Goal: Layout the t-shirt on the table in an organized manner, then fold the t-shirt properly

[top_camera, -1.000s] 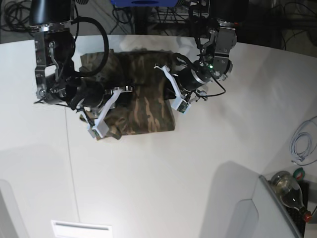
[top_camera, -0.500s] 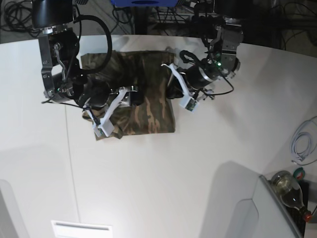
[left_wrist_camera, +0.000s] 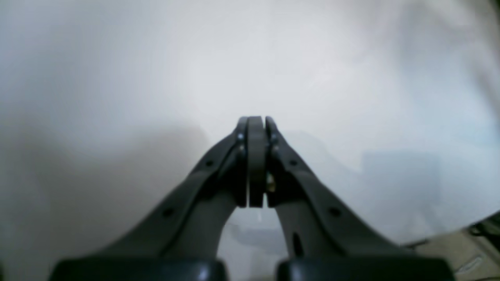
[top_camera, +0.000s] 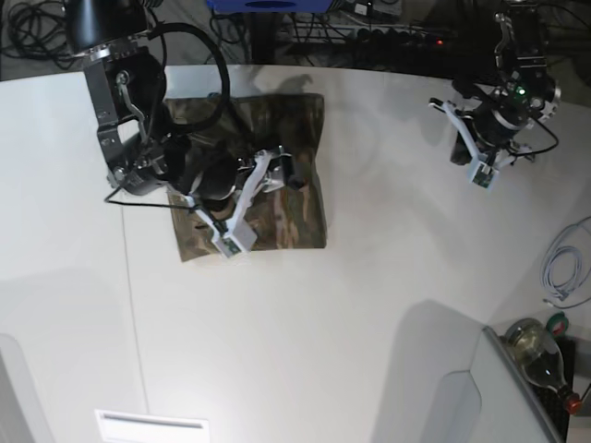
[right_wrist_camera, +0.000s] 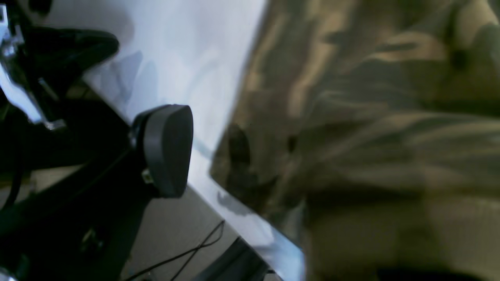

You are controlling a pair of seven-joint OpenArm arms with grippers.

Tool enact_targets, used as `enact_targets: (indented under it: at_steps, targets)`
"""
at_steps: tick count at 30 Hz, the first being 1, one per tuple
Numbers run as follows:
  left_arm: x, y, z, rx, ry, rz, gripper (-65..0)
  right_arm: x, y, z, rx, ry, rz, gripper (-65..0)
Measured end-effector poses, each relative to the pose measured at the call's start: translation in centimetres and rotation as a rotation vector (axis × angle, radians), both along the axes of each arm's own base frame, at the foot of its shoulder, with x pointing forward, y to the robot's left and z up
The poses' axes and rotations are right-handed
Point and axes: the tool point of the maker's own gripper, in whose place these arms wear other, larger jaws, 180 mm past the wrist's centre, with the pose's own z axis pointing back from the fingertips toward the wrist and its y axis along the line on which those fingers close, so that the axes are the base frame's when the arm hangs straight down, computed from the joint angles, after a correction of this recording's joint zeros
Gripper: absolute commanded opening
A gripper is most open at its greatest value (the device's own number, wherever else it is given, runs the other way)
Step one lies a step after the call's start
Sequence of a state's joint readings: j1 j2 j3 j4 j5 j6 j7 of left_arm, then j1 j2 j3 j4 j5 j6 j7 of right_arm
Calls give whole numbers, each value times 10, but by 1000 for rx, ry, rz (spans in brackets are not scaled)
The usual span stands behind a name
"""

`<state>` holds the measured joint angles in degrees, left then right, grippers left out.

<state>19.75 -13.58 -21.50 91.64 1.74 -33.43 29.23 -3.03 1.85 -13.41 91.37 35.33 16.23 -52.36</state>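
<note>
In the left wrist view I see only bare white table (left_wrist_camera: 117, 78) under my left gripper (left_wrist_camera: 256, 121). Its jaws are pressed together with nothing between them, and no cloth shows anywhere in this picture.

In the right wrist view the shirt (right_wrist_camera: 371, 117) fills the right side, lying flat with one straight edge running up the table (right_wrist_camera: 175, 58), near the table's straight rim. One dark pad (right_wrist_camera: 166, 150) of my right gripper stands clear of the cloth at the left; the other jaw I cannot make out, so from here alone I cannot tell the spread.

In the base view the shirt (top_camera: 277, 194) sits on the far left part of the table (top_camera: 369, 323) as a compact rectangle, edges fairly square. My right gripper (top_camera: 277, 175) hangs over its middle, jaws spread and pinching nothing. My left gripper (top_camera: 469, 155) is well apart, over the far right of the table, closed and empty.

The shirt looks light, limp and thin, so I judge it would sag and slide if lifted at one point. If another fold is wanted, I would pinch two corners of one short edge, one per arm, catching all layers.
</note>
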Motion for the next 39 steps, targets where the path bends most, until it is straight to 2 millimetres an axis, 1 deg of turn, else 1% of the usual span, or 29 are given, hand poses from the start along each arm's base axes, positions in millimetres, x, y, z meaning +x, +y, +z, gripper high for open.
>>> enact_targets:
  at_steps: [1, 3, 4, 7, 9, 12, 14, 15, 16, 19, 22, 24, 26, 28, 29, 30, 31, 33, 34, 37, 38, 39]
  targets:
    - [-3, 9, 4, 14, -6, 16, -650, 1, 5, 1, -10, -19, 15, -197]
    - [-10, 24, 6, 36, -1, 43, -650, 10, 10, 0, -54, -52, -24, -197]
    - [-14, 30, 7, 44, 3, 54, -650, 9, 13, -1, -79, -63, -19, -197]
    - [-30, 49, 6, 72, 29, 80, -650, -3, 37, 0, -77, -58, 54, -197]
    - [-39, 58, 7, 84, 39, 104, -650, -5, 47, 4, -69, -75, 89, -197]
    - [-44, 71, 11, 97, 35, 137, -650, -8, 67, 9, -68, -101, 150, -197]
    - [-46, 80, 15, 106, 28, 155, -650, -14, 80, 4, -74, -93, 202, -197]
    - [-48, 80, 15, 101, 36, 141, -650, -18, 84, 0, -86, -82, 227, -197]
    - [-48, 83, 16, 101, 36, 144, -650, -19, 85, -5, -104, -57, 214, -197]
    - [-52, 85, 17, 91, 44, 131, -650, -11, 78, -12, -164, -38, 145, -197]
    - [-54, 83, 16, 87, 48, 126, -650, -17, 76, -13, -193, -17, 158, -197]
    - [-54, 83, 16, 87, 49, 127, -650, -20, 84, -2, -168, -29, 177, -197]
    - [-57, 83, 15, 86, 53, 124, -650, -16, 90, 15, -133, -76, 176, -197]
    - [-65, 85, 14, 91, 68, 125, -650, -14, 93, 36, -85, -124, 156, -197]
    - [-69, 90, 16, 95, 72, 134, -650, -14, 88, 45, -66, -144, 142, -197]
    - [-73, 99, 19, 103, 69, 159, -650, -16, 81, 53, -40, -155, 136, -197]
    - [-78, 112, 22, 116, 67, 192, -650, -17, 70, 57, -45, -165, 122, -197]
    - [-85, 138, 26, 137, 45, 255, -650, -10, 38, 53, -95, -174, 61, -197]
    - [-87, 145, 26, 129, 19, 285, -650, -7, 22, 50, -118, -166, 32, -197]
    - [-96, 146, 15, 86, 7, 315, -650, -9, -13, 31, -152, -119, -74, -210]
    - [-98, 144, 11, 72, 11, 317, -650, -13, -22, 24, -148, -92, -92, -240]
    - [-101, 142, 7, 58, 22, 317, -650, -15, -36, 16, -166, -81, -124, -293]
